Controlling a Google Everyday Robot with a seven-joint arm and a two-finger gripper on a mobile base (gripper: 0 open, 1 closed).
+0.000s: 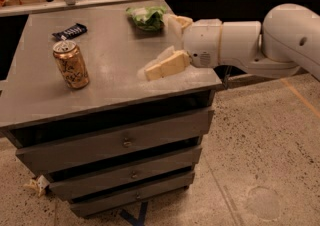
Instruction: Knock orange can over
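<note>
The orange can [71, 64] stands upright on the left part of the grey cabinet top [110, 90]. It is golden-orange with dark scribbled markings and a silver pull-tab top. My gripper [161, 46] comes in from the right on a white arm [250, 40] and hovers over the right part of the top, well to the right of the can and apart from it. Its two pale yellow fingers [167, 65] are spread and hold nothing.
A dark snack bar wrapper [69, 31] lies behind the can. A green and white bag [146, 17] lies at the back, close to the gripper's upper finger. The cabinet has three drawers [125, 142] and stands on a speckled floor. A rail runs behind it.
</note>
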